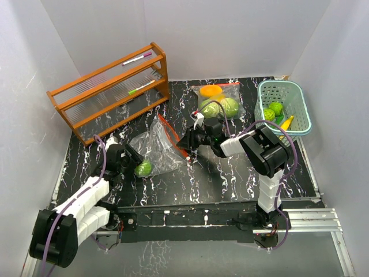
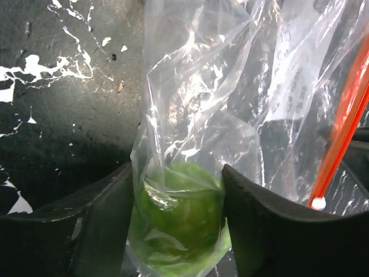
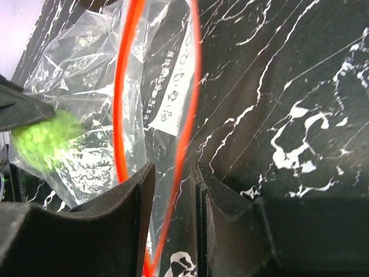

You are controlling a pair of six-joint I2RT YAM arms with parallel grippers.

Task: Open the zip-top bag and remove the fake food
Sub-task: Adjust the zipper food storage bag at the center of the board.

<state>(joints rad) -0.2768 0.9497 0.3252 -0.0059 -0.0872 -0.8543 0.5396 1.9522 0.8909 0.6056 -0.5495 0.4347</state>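
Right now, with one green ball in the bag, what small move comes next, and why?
Probably use the left claw to nudge the green ball toward the orange zip rim. The ball lies at the closed end of the zip-top bag between that claw's fingers, while the right claw holds the mouth open.

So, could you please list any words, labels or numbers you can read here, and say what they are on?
On the zip-top bag, a printed white patch: small characters and symbols, too blurred to read.
No other text shows in any view.
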